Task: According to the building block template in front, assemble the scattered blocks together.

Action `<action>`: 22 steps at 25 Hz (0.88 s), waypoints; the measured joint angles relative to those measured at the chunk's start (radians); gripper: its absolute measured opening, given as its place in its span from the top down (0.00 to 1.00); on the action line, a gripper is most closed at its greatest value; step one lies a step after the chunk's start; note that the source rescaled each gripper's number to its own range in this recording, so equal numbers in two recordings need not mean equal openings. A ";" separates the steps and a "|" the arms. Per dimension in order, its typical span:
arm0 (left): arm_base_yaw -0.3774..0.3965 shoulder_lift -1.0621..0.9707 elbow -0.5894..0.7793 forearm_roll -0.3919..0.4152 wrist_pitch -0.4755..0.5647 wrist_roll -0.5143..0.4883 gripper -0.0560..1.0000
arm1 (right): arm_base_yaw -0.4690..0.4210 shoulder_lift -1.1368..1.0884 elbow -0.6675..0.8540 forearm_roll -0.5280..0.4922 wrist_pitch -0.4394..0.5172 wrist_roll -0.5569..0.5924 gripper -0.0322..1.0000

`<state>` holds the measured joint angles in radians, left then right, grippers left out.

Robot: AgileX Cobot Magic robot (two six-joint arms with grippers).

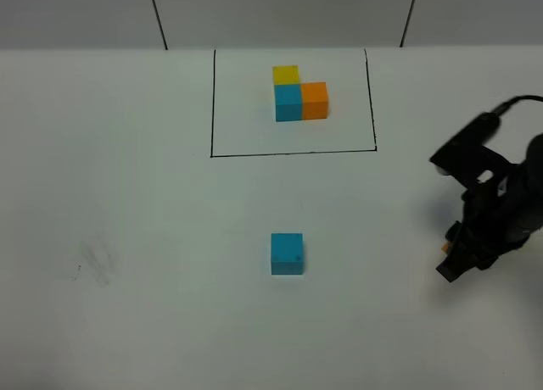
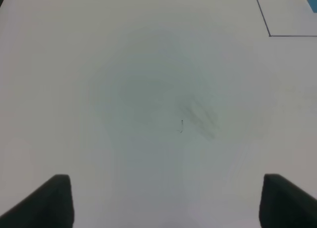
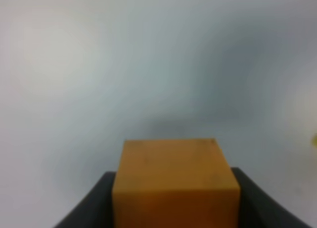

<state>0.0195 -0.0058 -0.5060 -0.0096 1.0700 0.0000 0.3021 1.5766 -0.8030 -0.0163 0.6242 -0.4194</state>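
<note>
The building block template [image 1: 297,93] is a yellow, sky-blue and orange L inside a black drawn rectangle [image 1: 211,110] at the back centre. A loose sky-blue cube [image 1: 287,253] sits alone in the middle of the table. My right gripper [image 1: 450,259] is at the right, shut on the loose orange cube [image 3: 176,181], of which the exterior view shows only a sliver [image 1: 445,248]. Its dark fingers [image 3: 96,205] flank the cube. The loose yellow cube is hidden. My left gripper [image 2: 166,200] is open and empty over bare table, out of the exterior view.
The white table [image 1: 127,195] carries a faint grey smudge [image 1: 93,264] at the left, also in the left wrist view [image 2: 198,118]. A corner of the black rectangle [image 2: 270,34] shows in the left wrist view. Wall panels run behind the table's far edge.
</note>
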 joint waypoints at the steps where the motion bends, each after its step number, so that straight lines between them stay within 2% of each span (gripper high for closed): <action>1: 0.000 0.000 0.000 0.000 0.000 0.000 0.20 | 0.030 0.010 -0.036 0.016 0.024 -0.053 0.53; 4: 0.000 0.000 0.000 0.000 0.000 0.000 0.20 | 0.111 0.057 -0.125 0.016 0.090 -0.195 0.53; 11: 0.000 0.000 0.000 0.000 0.000 0.000 0.20 | 0.238 0.227 -0.282 0.016 0.127 -0.334 0.53; 16: 0.000 0.000 0.000 0.000 0.000 0.000 0.20 | 0.308 0.331 -0.394 0.016 0.160 -0.368 0.53; 22: 0.000 0.000 0.000 0.000 0.000 0.000 0.20 | 0.338 0.389 -0.459 0.016 0.172 -0.385 0.53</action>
<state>0.0195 -0.0058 -0.5060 -0.0096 1.0700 0.0000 0.6403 1.9654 -1.2616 0.0000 0.7960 -0.8039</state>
